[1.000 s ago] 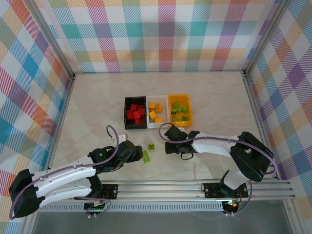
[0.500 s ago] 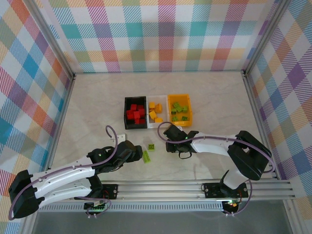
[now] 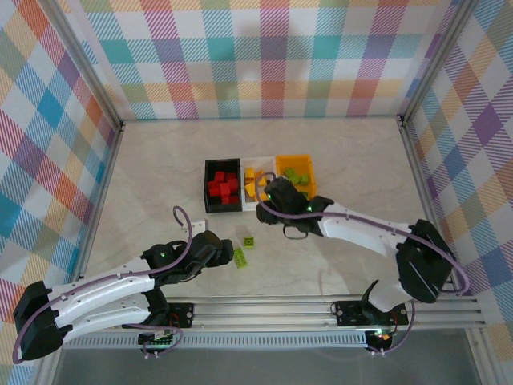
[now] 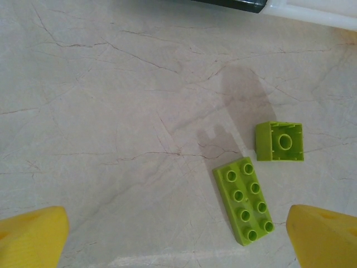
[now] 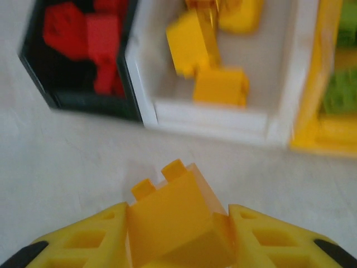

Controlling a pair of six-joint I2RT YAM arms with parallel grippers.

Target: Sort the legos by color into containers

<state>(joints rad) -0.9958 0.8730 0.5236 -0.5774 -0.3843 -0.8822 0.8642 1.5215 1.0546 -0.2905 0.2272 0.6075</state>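
Right claw (image 5: pixel 177 241) carried yellow brick (image 5: pixel 167 218) up to white bin (image 5: pixel 212 115).

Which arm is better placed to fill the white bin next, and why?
Right: the right tool grips a yellow brick near the white bin; the left tool is open above two green bricks.
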